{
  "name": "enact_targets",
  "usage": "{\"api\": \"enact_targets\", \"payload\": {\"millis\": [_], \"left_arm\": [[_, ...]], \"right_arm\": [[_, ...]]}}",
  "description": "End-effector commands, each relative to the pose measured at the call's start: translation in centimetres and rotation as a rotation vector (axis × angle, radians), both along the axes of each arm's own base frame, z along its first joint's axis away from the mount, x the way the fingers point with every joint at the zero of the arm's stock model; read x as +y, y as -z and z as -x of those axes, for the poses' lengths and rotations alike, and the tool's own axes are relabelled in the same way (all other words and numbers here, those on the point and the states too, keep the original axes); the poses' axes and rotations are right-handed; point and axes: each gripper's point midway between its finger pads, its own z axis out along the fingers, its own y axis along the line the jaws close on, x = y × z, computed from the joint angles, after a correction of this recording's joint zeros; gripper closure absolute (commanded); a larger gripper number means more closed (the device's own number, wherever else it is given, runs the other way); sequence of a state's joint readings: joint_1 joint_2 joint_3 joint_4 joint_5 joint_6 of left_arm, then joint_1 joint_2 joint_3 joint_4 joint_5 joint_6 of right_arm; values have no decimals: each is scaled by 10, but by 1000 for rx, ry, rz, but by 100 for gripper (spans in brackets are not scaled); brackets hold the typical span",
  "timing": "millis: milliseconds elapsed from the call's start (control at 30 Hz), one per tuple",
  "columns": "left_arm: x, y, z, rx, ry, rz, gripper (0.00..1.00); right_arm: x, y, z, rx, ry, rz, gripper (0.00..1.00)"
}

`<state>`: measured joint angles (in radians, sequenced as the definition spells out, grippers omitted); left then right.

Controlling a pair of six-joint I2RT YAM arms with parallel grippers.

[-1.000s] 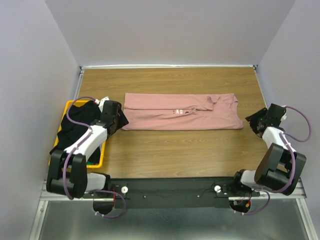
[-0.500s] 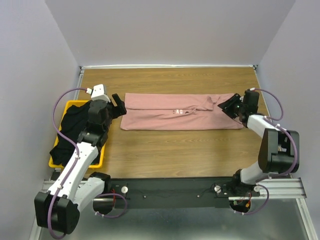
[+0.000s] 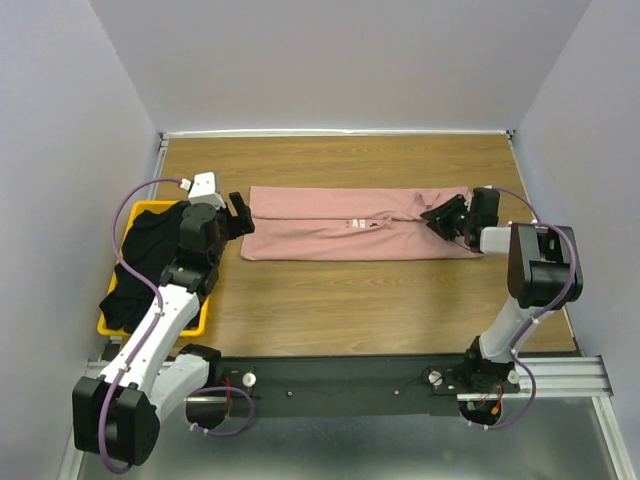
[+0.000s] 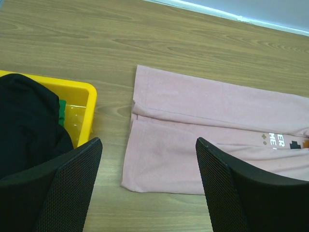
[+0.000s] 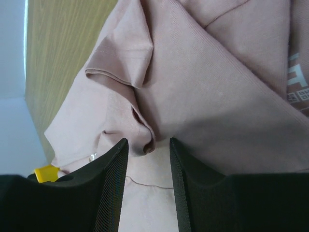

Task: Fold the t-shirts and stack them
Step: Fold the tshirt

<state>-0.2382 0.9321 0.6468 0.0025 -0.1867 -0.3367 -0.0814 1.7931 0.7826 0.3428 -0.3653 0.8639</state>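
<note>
A dusty-pink t-shirt (image 3: 350, 225), folded into a long strip, lies flat across the table's middle. My left gripper (image 3: 238, 213) is open and empty just off its left end; in the left wrist view the wide jaws (image 4: 148, 141) frame that hem end (image 4: 203, 111). My right gripper (image 3: 440, 215) is low over the shirt's right, sleeve end. In the right wrist view its jaws (image 5: 148, 140) are open with a narrow gap, and a raised fold of pink cloth (image 5: 145, 130) lies at the tips. A black t-shirt (image 3: 150, 245) is heaped in the basket.
A yellow plastic basket (image 3: 198, 318) stands at the table's left edge and also shows in the left wrist view (image 4: 87, 96), with something green (image 4: 62, 108) under the black shirt (image 4: 29, 125). Walls close in the table at the back and on both sides.
My left gripper has risen at the pink shirt's left end. My right arm has swung from the table's right edge leftward onto the shirt's sleeve end.
</note>
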Motion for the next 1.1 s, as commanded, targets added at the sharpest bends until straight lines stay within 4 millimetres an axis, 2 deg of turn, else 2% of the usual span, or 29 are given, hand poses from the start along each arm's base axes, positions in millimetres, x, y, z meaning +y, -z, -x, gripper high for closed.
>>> {"api": "enact_targets", "payload": {"millis": [0, 133, 233, 400, 467, 533, 567, 667, 700, 833, 967, 1000, 1067], "left_arm": [[-7, -7, -3, -23, 33, 3, 14], [-9, -7, -4, -20, 41, 8, 14], [-8, -8, -4, -24, 39, 11, 14], [-9, -7, -4, -22, 41, 10, 14], [-9, -7, -4, -22, 44, 10, 14], [-11, -7, -3, -22, 52, 13, 14], [-11, -7, -3, -20, 54, 15, 14], [-11, -8, -3, -23, 55, 16, 14], [-12, -8, -3, -24, 59, 18, 14], [-13, -7, -2, -22, 67, 19, 14], [-16, -6, -2, -17, 80, 22, 14], [-17, -5, -3, -14, 83, 22, 14], [-17, -3, -3, -7, 88, 21, 14]], "right_arm": [[10, -6, -12, -42, -23, -30, 53], [13, -6, -13, -41, -30, -34, 54], [14, -8, -16, -46, -33, -31, 61], [18, -12, -15, -38, -36, -36, 85], [16, -21, -12, -42, -24, -23, 95], [10, -26, -10, -39, 3, 5, 99], [9, -35, -7, -49, 10, 12, 99], [6, -35, 4, -33, 40, 20, 99], [5, -41, 6, -44, 51, 20, 99], [11, -31, 26, 3, 55, 28, 99], [15, -20, 37, 41, 54, 37, 98], [23, -14, 44, 57, 35, 41, 98], [26, -8, 48, 76, 36, 51, 96]]}}
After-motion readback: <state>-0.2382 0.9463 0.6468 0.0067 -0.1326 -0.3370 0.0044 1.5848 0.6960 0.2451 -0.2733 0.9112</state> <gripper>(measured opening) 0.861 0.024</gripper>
